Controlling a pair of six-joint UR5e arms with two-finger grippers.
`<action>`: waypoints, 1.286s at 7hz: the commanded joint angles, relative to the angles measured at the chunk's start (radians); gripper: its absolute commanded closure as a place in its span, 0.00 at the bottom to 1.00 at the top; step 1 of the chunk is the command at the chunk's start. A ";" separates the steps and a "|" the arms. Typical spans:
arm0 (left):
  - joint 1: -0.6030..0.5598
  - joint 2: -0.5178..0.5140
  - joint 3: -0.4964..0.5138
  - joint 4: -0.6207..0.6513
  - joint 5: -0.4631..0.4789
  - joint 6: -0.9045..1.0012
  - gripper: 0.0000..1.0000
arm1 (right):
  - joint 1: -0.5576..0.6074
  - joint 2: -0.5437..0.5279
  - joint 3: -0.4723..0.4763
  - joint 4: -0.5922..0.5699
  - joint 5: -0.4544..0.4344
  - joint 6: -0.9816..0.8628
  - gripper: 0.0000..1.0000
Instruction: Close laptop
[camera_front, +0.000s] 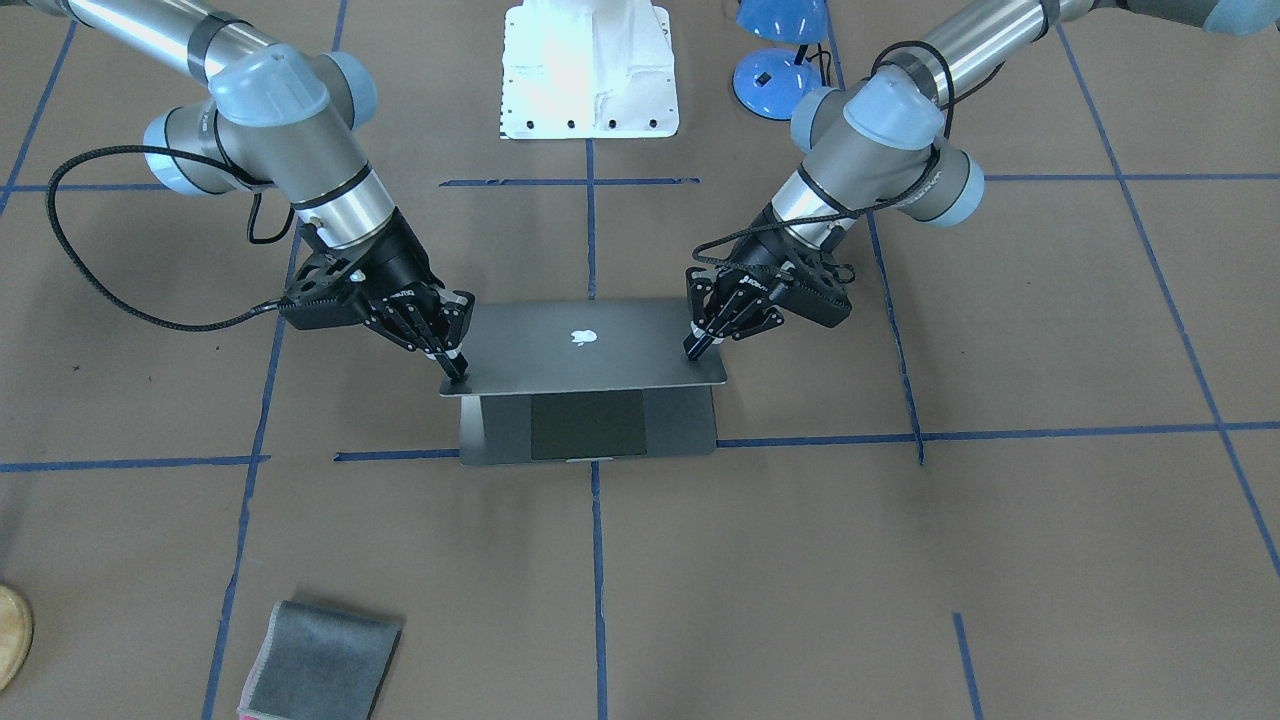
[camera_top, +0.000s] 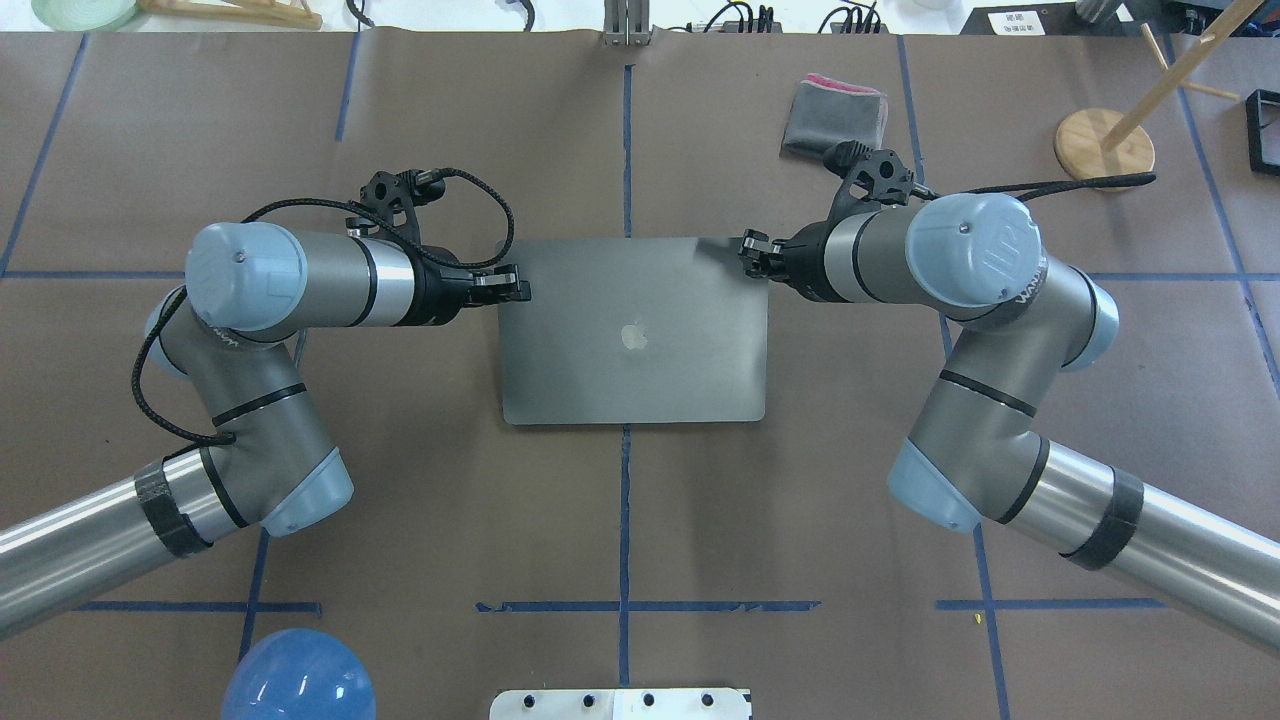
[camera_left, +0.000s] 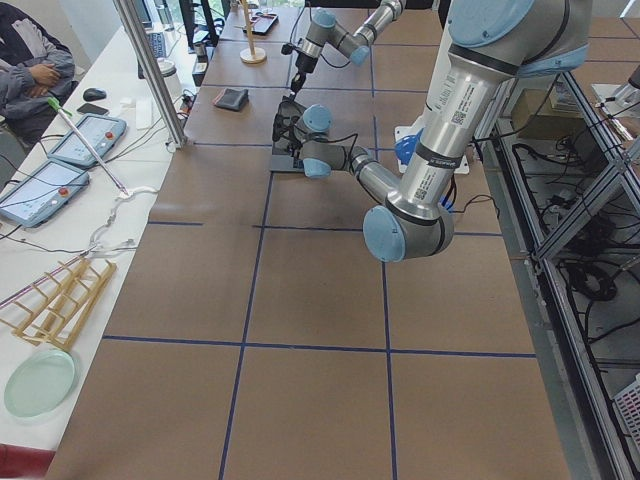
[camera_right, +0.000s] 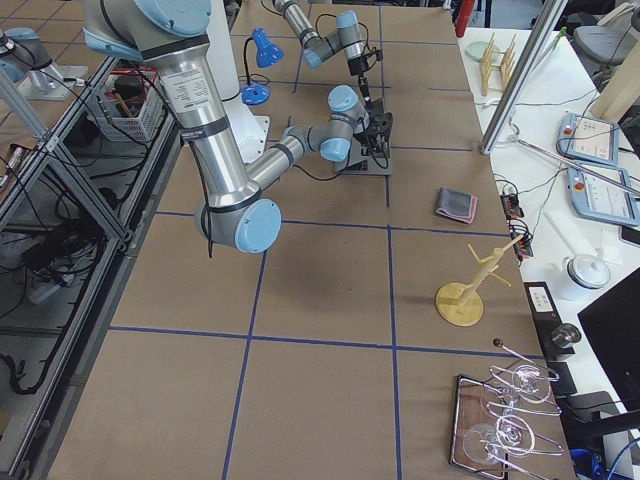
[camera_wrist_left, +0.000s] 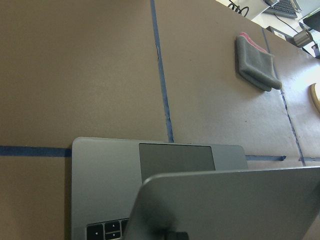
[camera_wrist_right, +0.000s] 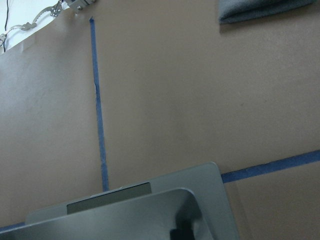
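Note:
The space-grey laptop (camera_front: 590, 345) sits mid-table with its lid tilted far down over the base; the apple logo faces up, and the trackpad (camera_front: 587, 425) still shows in front. My right gripper (camera_front: 455, 375) is shut, its tips touching the lid's front corner on the front view's left. My left gripper (camera_front: 693, 350) is shut, its tips resting on the lid near the opposite corner. From overhead the lid (camera_top: 635, 335) hides the base, with the left gripper (camera_top: 520, 290) and right gripper (camera_top: 748, 250) at its far corners. The left wrist view shows the lid (camera_wrist_left: 225, 205) over the keys.
A folded grey cloth (camera_front: 320, 665) lies near the operators' edge, also overhead (camera_top: 835, 110). A blue lamp (camera_front: 780, 60) and the white robot base plate (camera_front: 590, 70) stand on the robot's side. A wooden stand (camera_top: 1105, 140) is at the far right.

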 joint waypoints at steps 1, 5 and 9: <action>0.000 -0.059 0.134 0.000 0.000 0.050 1.00 | -0.001 0.042 -0.113 -0.002 0.008 -0.003 0.96; -0.043 -0.057 0.124 0.096 -0.111 0.058 0.01 | 0.045 0.054 -0.089 -0.108 0.168 -0.023 0.00; -0.262 0.031 -0.182 0.774 -0.339 0.443 0.00 | 0.249 -0.022 0.055 -0.416 0.363 -0.413 0.00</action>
